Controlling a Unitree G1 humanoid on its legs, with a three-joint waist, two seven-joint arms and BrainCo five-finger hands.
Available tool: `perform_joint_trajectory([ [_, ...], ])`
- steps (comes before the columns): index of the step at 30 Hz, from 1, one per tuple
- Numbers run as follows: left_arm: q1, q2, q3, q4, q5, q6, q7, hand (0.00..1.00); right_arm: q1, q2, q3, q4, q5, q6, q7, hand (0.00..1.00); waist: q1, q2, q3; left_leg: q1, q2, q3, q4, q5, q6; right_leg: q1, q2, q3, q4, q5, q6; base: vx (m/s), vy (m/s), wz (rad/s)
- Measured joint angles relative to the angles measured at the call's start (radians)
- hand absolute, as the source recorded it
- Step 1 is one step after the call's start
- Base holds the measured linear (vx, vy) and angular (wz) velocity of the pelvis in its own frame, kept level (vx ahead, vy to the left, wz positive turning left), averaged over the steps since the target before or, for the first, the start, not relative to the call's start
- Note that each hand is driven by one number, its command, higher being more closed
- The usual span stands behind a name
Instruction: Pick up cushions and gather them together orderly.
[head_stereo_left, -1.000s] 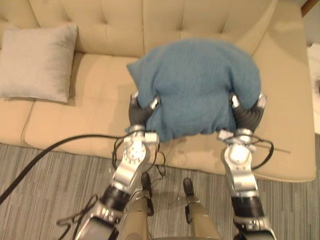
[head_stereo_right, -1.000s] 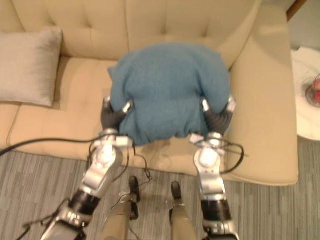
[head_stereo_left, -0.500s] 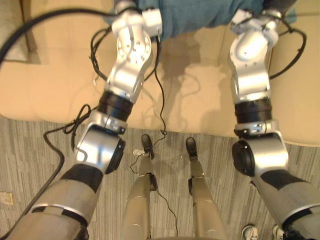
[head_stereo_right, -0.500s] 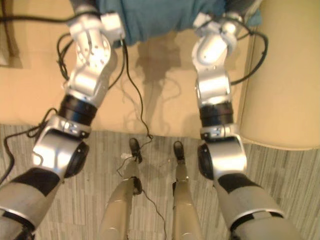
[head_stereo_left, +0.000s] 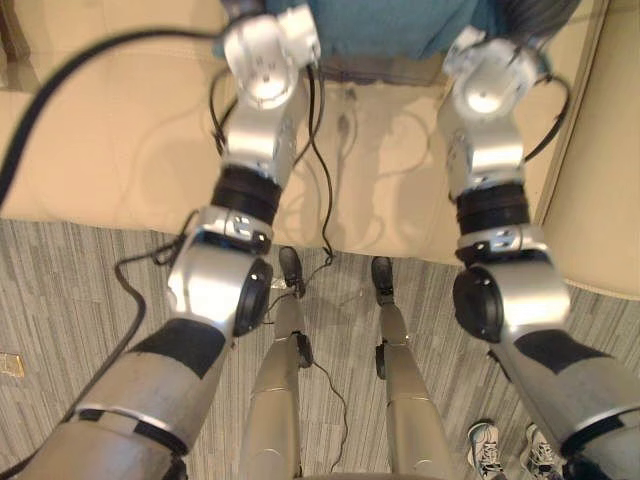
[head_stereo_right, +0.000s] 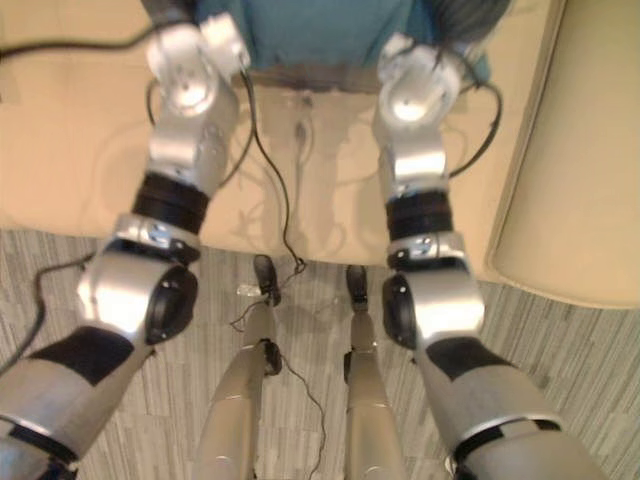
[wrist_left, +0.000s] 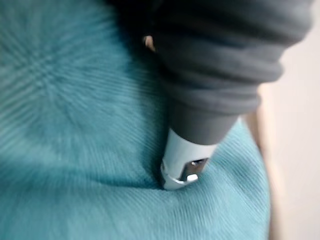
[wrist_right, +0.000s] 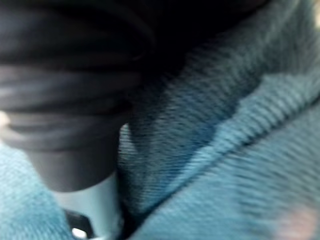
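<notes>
The blue cushion (head_stereo_left: 392, 24) lies at the far side of the beige sofa seat (head_stereo_left: 120, 150), cut off by the upper edge of the eye views. Both arms stretch forward over the seat to it. My left hand (head_stereo_left: 246, 8) is at the cushion's left side and my right hand (head_stereo_left: 538, 12) at its right side. In the left wrist view the left hand's dark cover (wrist_left: 220, 70) and one silver finger (wrist_left: 186, 161) press into the cushion's knit cloth (wrist_left: 75, 125). The right hand's dark cover (wrist_right: 65, 100) lies against folds of the cushion (wrist_right: 240, 150), with one silver finger showing.
The sofa's padded right armrest (head_stereo_left: 605, 190) runs along the right. Grey striped carpet (head_stereo_left: 60, 310) lies in front of the sofa. A person's white shoes (head_stereo_left: 490, 462) show at the lower right.
The camera has tipped down, so the cushion sits at the top edge instead of mid-view. Both arms have stretched further forward over the seat with the cushion between the hands.
</notes>
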Motion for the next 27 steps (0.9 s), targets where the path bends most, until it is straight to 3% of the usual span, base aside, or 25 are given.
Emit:
perform_joint_trajectory([
  [6,0.151,-0.054,-0.015,-0.06,0.002,-0.009,-0.052,0.0,0.208,0.045,-0.003,-0.111,0.014,-0.027,0.045,0.0,0.0,-0.006,0.017,0.016,0.008,-0.035,0.053,-0.033,-0.025,-0.008,0.012,-0.029,0.136,-0.1,-0.025,-0.07,0.001,0.16],
  [9,0.247,-0.028,-0.014,-0.106,0.003,-0.014,-0.064,0.0,0.332,0.072,-0.004,-0.223,0.014,-0.05,0.074,0.0,0.003,-0.026,0.03,0.012,0.012,-0.045,0.094,-0.057,-0.03,-0.039,0.019,-0.034,0.232,-0.145,-0.03,-0.08,-0.024,0.06],
  [16,0.381,0.027,-0.019,-0.276,0.003,-0.014,-0.074,0.0,0.519,0.059,-0.08,-0.477,0.011,-0.076,0.094,0.0,0.002,-0.037,0.035,-0.02,0.014,-0.085,0.163,-0.06,-0.023,-0.055,0.02,-0.065,0.304,-0.169,-0.034,-0.03,-0.033,0.12],
  [19,0.461,0.058,-0.051,-0.403,0.003,-0.039,-0.089,0.0,0.647,0.035,-0.076,-0.593,0.008,-0.103,0.126,0.0,0.001,-0.039,0.035,0.012,0.017,-0.101,0.201,-0.084,-0.024,-0.007,0.019,-0.087,0.323,-0.188,-0.037,0.01,-0.044,0.17],
  [25,0.732,0.077,-0.103,-0.531,0.001,-0.068,-0.205,0.0,1.038,0.023,0.007,-0.689,0.003,-0.158,0.301,0.0,0.0,-0.067,0.023,0.157,0.01,-0.135,0.27,-0.168,-0.028,0.181,0.004,-0.139,0.34,-0.27,-0.043,0.04,-0.015,0.24],
  [27,0.856,0.091,-0.106,-0.538,0.002,-0.068,-0.264,0.0,1.182,0.039,0.023,-0.669,-0.001,-0.158,0.394,0.0,0.0,-0.091,0.009,0.235,-0.001,-0.136,0.259,-0.182,-0.022,0.26,-0.009,-0.147,0.333,-0.29,-0.04,0.08,0.014,0.18],
])
